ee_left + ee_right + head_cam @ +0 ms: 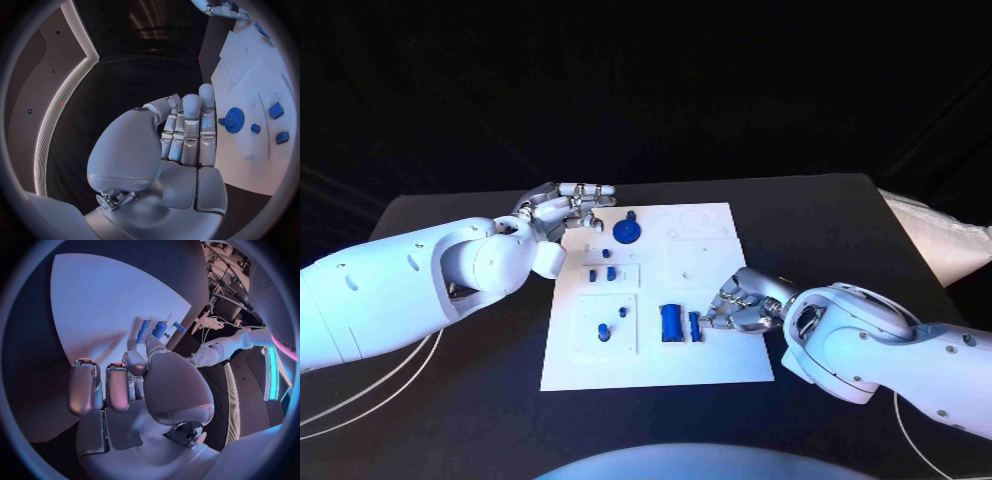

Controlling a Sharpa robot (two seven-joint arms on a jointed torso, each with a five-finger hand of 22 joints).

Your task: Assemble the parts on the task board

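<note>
The table [848, 215] is black, and the white board [711, 345] lies in its middle, between the two arms. The left hand [563, 210] hovers at the board's far left corner; the left wrist view shows its fingers [190, 130] straight and pressed side by side with the thumb folded across, holding nothing.

The right hand [744, 302] is low over the board's right half, just beside the two blue pieces lying flat. Its fingers curl in, and in the right wrist view a fingertip [153, 340] sits close against a small blue part [159, 329]; whether it pinches that part or only touches it I cannot tell.

Parts, by size: a gear [627, 231] near the far edge, a big block [672, 322] near the middle with a narrower bar [695, 327] beside it, then small pegs [600, 274] in the left column.

The step in hand looks like picking up or seating the bar. To do it well, the right hand should close on it squarely, keep it level, and not knock the block beside it. The left hand could press down on the board's corner so it does not slide.
</note>
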